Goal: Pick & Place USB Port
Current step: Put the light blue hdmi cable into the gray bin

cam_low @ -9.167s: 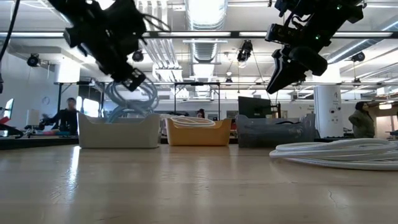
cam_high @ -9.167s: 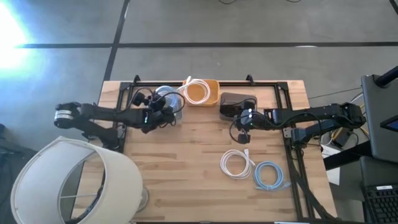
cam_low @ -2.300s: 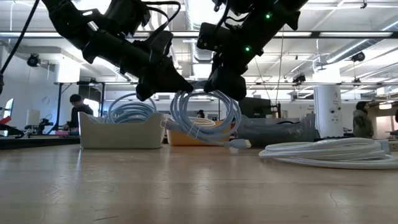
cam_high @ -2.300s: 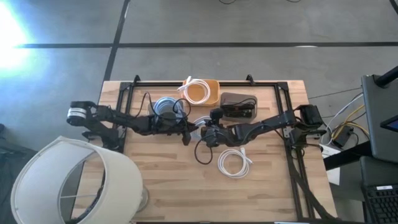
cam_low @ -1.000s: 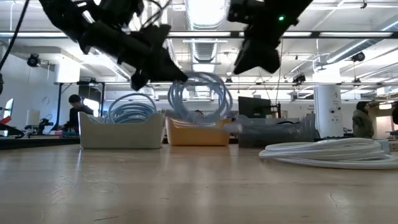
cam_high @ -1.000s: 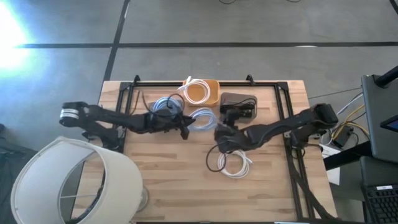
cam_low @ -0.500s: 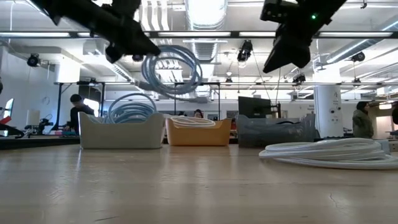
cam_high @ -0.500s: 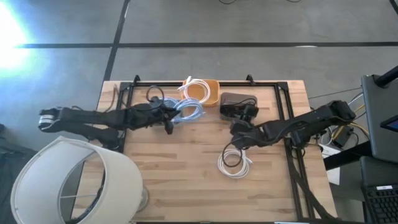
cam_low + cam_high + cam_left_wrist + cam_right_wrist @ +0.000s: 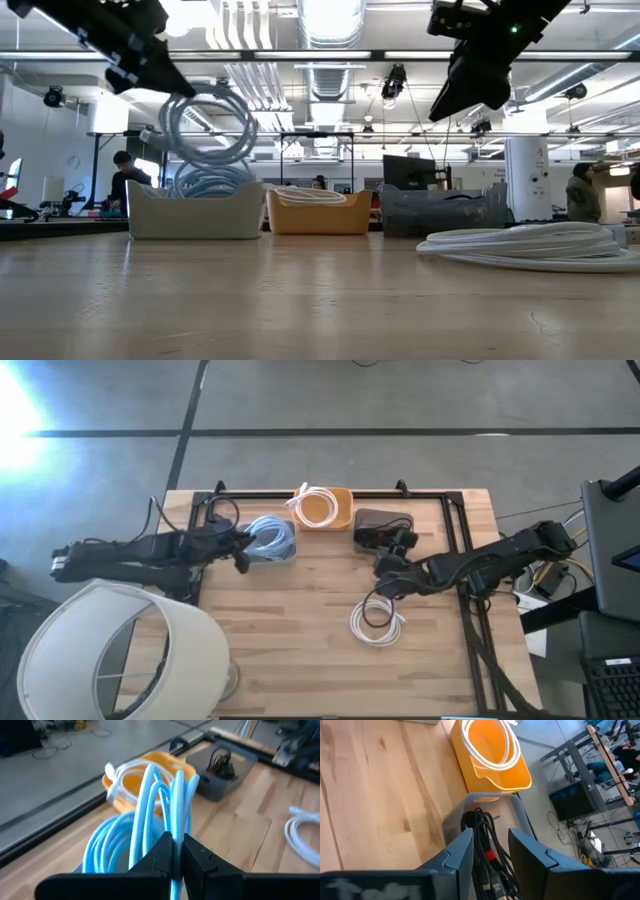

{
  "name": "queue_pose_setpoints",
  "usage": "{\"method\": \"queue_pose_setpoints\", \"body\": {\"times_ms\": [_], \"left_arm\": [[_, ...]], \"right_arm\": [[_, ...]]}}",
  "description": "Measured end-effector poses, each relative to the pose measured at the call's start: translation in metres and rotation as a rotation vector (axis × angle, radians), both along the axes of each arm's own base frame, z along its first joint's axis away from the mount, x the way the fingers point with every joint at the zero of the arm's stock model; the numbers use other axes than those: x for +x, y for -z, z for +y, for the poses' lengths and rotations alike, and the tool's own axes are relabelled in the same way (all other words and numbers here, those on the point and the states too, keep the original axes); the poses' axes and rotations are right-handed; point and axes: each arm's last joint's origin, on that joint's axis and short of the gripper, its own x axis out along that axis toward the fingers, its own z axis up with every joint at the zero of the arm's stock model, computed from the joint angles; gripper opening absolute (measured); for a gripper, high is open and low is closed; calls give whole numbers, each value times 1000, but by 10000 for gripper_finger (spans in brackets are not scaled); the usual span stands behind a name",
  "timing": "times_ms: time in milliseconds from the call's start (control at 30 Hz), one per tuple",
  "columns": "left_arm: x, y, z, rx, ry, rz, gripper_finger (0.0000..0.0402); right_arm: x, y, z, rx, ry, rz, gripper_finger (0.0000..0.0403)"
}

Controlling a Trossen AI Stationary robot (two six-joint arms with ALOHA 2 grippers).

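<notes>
A coiled light-blue cable [image 9: 205, 125] hangs in my left gripper [image 9: 160, 75] above the white bin [image 9: 190, 212], which holds another blue coil [image 9: 107, 845]. From above, the coil [image 9: 270, 538] covers that bin, with my left gripper [image 9: 243, 552] beside it. My right gripper [image 9: 386, 582] is open and holds nothing. It hovers between the grey bin [image 9: 383, 528] and the white coiled cable [image 9: 377, 622] lying flat on the table. Its wrist view looks past its fingers [image 9: 490, 837] onto the grey bin's black cables [image 9: 487, 852]. My left gripper pinches several strands of the blue coil [image 9: 172, 822] together between its two shut fingers [image 9: 162, 852]. The hold is at the coil's upper part [image 9: 178, 98]. The coil is lifted clear and hangs below the fingers, over the white bin.
An orange bin [image 9: 322, 507] with a white cable stands between the white and grey bins along the far side. A black frame [image 9: 330, 493] edges the far side. A large white lampshade [image 9: 120, 650] sits at the near left corner. Bare wood lies in the near middle.
My left gripper has carried the blue coil from the middle of the table toward the left edge and upward, so the coil now hangs over the white bin. My right gripper has moved a little upward.
</notes>
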Motion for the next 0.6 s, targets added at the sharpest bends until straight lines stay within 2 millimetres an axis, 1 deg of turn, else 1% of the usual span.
{"method": "queue_pose_setpoints", "body": {"times_ms": [133, 267, 400, 600], "left_arm": [[-7, 4, -1, -11, -4, 48, 25], [-2, 16, 0, -38, -9, 7, 25], [5, 39, -1, -39, 35, -9, 25], [7, 74, 2, -20, 17, -54, 25]], "right_arm": [[3, 2, 1, 3, 0, -12, 116], [4, 4, 1, 2, 0, -8, 118], [4, 5, 1, 1, 0, -6, 118], [5, 6, 1, 9, -9, 1, 114]]}}
